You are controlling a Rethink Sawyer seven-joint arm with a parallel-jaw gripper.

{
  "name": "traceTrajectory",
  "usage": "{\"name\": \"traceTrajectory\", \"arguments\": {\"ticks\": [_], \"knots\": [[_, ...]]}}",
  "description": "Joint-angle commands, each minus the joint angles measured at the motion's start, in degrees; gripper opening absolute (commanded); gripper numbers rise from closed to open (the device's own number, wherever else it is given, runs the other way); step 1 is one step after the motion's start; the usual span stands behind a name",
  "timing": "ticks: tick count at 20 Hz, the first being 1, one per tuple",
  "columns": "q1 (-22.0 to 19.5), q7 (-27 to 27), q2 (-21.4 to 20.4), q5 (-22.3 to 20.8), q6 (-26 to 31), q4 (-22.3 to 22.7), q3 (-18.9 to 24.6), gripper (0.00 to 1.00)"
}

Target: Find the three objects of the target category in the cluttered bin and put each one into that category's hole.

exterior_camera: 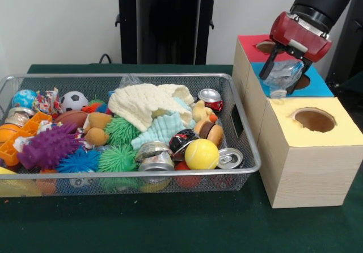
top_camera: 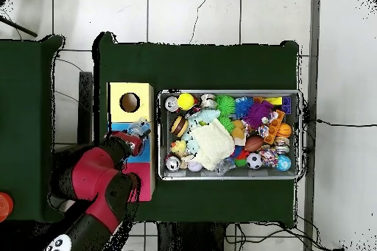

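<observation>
My gripper hangs over the blue box top, right at its hole. It is shut on a crumpled clear plastic piece, which dangles between the black fingers above the hole's left side. From overhead the gripper sits where the yellow box meets the blue one. The wire bin to the left holds mixed clutter: crushed cans, a yellow ball, spiky green balls and a cream knitted cloth.
Three boxes stand in a row right of the bin: red at the back, blue in the middle, yellow with a round hole in front. A purple spiky toy, a soccer ball and orange toys fill the bin's left end.
</observation>
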Motion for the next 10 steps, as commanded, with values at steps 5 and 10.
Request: {"name": "traceTrajectory", "arguments": {"ticks": [5, 10], "knots": [[1.4, 17.5, 0.5, 3.6, 13.0, -3.3, 1.7, 1.00], [1.6, 17.4, 0.4, 4.0, 12.0, -2.9, 2.1, 1.00]]}}
